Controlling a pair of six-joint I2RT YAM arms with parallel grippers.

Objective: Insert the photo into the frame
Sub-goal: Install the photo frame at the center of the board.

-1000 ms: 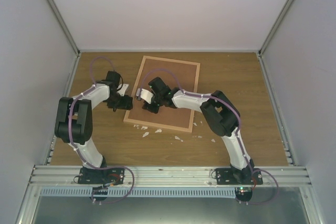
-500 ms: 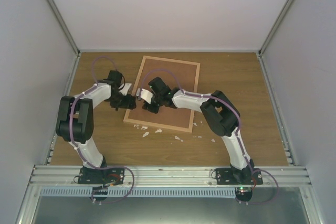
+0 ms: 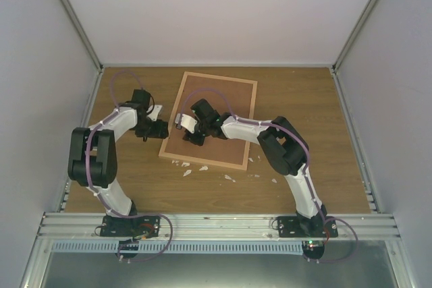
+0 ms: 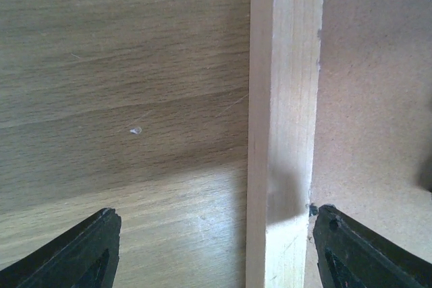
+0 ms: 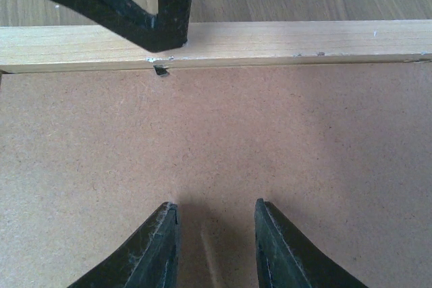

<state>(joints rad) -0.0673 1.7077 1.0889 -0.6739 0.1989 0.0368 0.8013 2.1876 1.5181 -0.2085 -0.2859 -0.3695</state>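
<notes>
One frame [image 3: 221,77], one backing board [image 3: 217,153], two arms [image 3: 121,121] [image 3: 244,128] — several white scraps [image 3: 187,173].

The frame [image 3: 221,76] lay flat on the bench [image 3: 317,133], back side up, toward the far middle. Its long sides ran away from the near edge at a slight tilt. Thin pale wood rails bordered a plain brown backing board [image 3: 216,152] filling its opening.

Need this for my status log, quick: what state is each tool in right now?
Left tool: open wide, straddling the frame rail, gripping nothing.
Right tool: partly open, empty, over the backing board.
</notes>
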